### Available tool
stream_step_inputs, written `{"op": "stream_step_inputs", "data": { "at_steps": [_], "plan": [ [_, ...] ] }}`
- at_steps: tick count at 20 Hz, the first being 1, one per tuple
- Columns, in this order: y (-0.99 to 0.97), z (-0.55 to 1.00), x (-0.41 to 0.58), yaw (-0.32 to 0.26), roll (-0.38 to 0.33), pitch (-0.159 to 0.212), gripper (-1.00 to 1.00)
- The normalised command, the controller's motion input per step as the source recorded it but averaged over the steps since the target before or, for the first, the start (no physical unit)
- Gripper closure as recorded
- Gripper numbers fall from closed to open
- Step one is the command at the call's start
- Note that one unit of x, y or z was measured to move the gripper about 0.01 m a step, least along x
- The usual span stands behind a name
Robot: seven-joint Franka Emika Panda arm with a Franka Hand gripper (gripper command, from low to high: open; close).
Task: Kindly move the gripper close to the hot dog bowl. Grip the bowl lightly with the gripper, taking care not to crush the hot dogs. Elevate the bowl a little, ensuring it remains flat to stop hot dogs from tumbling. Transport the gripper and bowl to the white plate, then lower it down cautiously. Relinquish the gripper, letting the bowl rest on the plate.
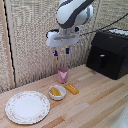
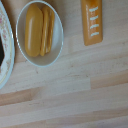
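A small white bowl (image 1: 57, 92) with a yellow-orange hot dog (image 1: 57, 91) in it sits on the wooden table. The large white plate (image 1: 27, 106) with a patterned rim lies just to its left in the exterior view. My gripper (image 1: 61, 51) hangs high above the bowl, fingers apart and empty. In the wrist view the bowl (image 2: 50, 54) holds the hot dog (image 2: 39, 30), and the plate's rim (image 2: 4, 70) shows at the picture's edge. One of the gripper's fingertips shows at the left edge in the wrist view.
A pink cup (image 1: 62, 75) stands just behind the bowl. A longer orange-yellow bar-shaped piece (image 1: 72, 89) (image 2: 92, 22) lies beside the bowl on the exterior view's right. A black appliance (image 1: 109, 54) stands at the back right. A woven screen backs the table.
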Motion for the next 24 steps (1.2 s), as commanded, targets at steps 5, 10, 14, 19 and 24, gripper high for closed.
{"op": "stream_step_inputs", "data": {
  "at_steps": [5,10,14,19,24],
  "plan": [
    [0.01,-0.28,-0.308,0.000,-0.001,0.027,-1.00],
    [0.00,-0.29,-0.372,0.000,0.000,0.042,-1.00],
    [0.00,-0.39,-0.197,0.000,0.000,0.037,-1.00],
    [0.00,-0.47,-0.014,0.000,-0.002,0.003,-1.00],
    [0.00,-0.47,-0.015,0.000,-0.002,0.007,-1.00]
  ]
}}
